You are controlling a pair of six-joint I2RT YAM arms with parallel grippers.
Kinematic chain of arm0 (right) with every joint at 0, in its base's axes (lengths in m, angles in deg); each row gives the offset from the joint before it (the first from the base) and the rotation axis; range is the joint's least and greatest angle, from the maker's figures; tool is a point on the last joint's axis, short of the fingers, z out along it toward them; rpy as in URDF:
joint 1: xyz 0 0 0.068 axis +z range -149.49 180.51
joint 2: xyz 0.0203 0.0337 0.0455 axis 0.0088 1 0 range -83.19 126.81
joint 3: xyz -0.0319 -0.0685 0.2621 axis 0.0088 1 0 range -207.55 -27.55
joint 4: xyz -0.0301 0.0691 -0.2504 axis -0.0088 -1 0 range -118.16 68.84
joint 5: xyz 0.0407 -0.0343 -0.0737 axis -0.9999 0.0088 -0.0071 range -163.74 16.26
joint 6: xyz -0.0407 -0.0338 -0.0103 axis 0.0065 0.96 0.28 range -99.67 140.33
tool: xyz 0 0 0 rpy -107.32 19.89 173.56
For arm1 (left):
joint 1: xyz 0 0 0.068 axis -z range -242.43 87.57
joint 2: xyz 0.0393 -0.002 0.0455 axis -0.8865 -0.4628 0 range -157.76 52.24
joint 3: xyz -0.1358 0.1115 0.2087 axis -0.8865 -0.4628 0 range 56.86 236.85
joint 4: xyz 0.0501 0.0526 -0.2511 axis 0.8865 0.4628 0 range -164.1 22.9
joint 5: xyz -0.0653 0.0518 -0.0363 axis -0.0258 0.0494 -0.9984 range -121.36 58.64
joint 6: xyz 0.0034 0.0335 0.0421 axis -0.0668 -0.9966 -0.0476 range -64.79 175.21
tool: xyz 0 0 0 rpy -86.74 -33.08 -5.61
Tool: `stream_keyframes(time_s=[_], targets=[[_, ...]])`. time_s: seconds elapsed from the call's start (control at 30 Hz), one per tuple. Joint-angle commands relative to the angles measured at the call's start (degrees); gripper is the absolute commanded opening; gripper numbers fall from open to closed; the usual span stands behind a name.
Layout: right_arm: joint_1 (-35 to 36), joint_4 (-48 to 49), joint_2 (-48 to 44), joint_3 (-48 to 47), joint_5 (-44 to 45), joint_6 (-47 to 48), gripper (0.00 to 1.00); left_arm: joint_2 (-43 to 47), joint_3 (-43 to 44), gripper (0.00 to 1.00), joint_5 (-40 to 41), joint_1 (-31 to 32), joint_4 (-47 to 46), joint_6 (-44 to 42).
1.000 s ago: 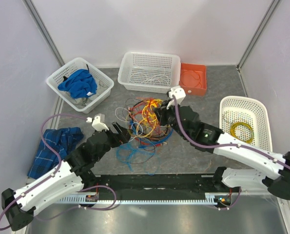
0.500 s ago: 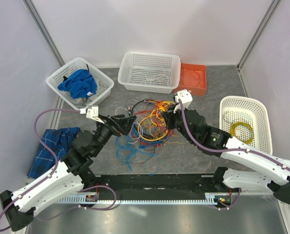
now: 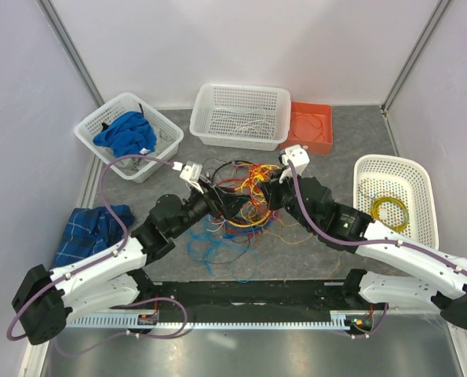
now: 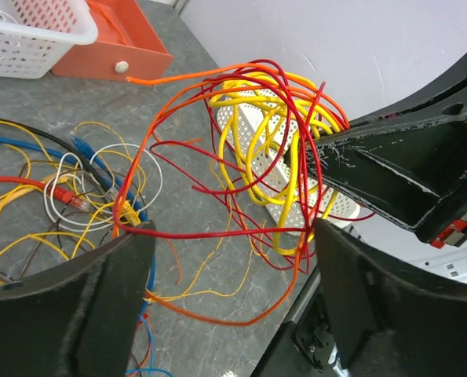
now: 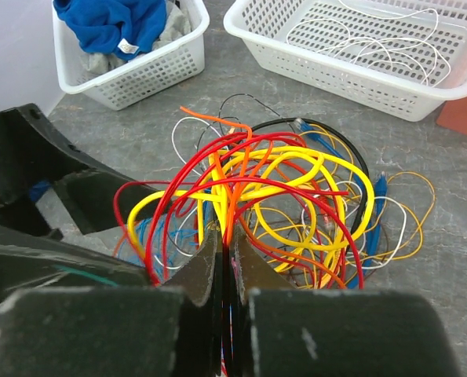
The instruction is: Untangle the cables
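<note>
The cables (image 3: 235, 198) lie in a tangled bunch of yellow, orange, red, blue, black and white wires at mid-table. My right gripper (image 3: 268, 193) is at the bunch's right edge. In the right wrist view it (image 5: 227, 236) is shut on a bundle of red, yellow and orange cables (image 5: 280, 177) and holds them raised in loops. My left gripper (image 3: 231, 206) reaches into the bunch from the left. In the left wrist view it (image 4: 231, 236) is open wide, and red and orange strands (image 4: 217, 232) cross the gap between its fingers (image 4: 84, 306).
A white basket with a blue cloth (image 3: 128, 135) stands back left. A white basket with white wires (image 3: 241, 116) and an orange tray (image 3: 311, 126) stand at the back. A white basket with a yellow coil (image 3: 394, 196) stands right. A blue checked cloth (image 3: 88, 232) lies left.
My left arm has swung right and forward from the bunch's left side into the tangle. My right gripper moved slightly right.
</note>
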Motion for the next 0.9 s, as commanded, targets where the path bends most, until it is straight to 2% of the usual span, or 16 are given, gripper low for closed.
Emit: stream_keyframes(time_s=[0.0, 0.03, 0.07, 0.13, 0.2, 0.27, 0.33, 0.37, 0.4, 0.47, 0.5, 0.53, 0.6, 0.73, 0.87], targets=[[-0.06, 2.31, -1.42, 0.36, -1.99, -1.04, 0.00, -2.90, 3.46, 0.82, -3.61, 0.07, -8.84, -2.40], [-0.06, 2.22, -1.42, 0.45, -2.16, -1.05, 0.00, -3.60, 3.72, 0.78, -3.61, 0.15, -9.20, -2.84], [-0.06, 2.31, -1.42, 0.63, -2.34, -1.22, 0.00, -3.95, 4.16, 0.67, -3.61, 0.16, -9.72, -3.11], [-0.06, 2.31, -1.50, 0.89, -2.51, -1.31, 0.00, -4.39, 4.34, 0.55, -3.70, 0.16, -10.78, -3.81], [-0.06, 2.31, -1.50, 1.50, -2.52, -1.40, 0.00, -4.49, 4.60, 0.33, -3.88, 0.16, -11.66, -4.25], [-0.06, 1.96, -2.38, 2.29, -1.47, -1.40, 0.00, -3.53, 5.65, 0.02, -3.36, 0.15, -10.27, -5.57], [-0.06, 1.43, -2.99, 3.08, 0.20, -1.75, 0.00, -2.21, 7.05, 0.02, -1.43, 0.07, -5.00, -6.97], [-0.06, 0.38, -3.78, 3.17, 1.08, -1.84, 0.04, -0.20, 7.58, 0.02, 1.72, 0.07, -2.46, -7.50], [-0.06, -0.24, -4.22, 3.26, 2.65, -1.84, 0.22, 0.69, 8.11, 0.02, 3.40, 0.15, -0.26, -8.46], [-0.06, -1.46, -5.62, 3.61, 3.72, -1.75, 0.40, 2.54, 9.87, 0.02, 7.35, 0.07, 6.16, -9.52], [-0.06, -1.65, -6.16, 3.79, 4.68, -1.75, 0.52, 3.76, 10.66, 0.02, 7.89, 0.07, 7.83, -11.00], [-0.06, -1.82, -6.60, 4.14, 4.87, -1.84, 0.56, 4.12, 12.67, 0.02, 8.42, 0.07, 11.59, -11.72], [0.03, -1.82, -7.74, 4.14, 4.78, -1.93, 0.61, 4.13, 15.13, 0.02, 9.39, 0.07, 15.30, -13.29], [-0.14, 0.81, -7.83, 3.88, -0.29, -2.80, 0.60, 2.90, 19.88, 0.02, 9.31, 0.07, 19.36, -14.80], [-0.06, 7.74, -5.29, 3.70, -5.40, -3.77, 0.60, 1.76, 20.86, 0.02, 7.03, 0.07, 19.63, -14.45]])
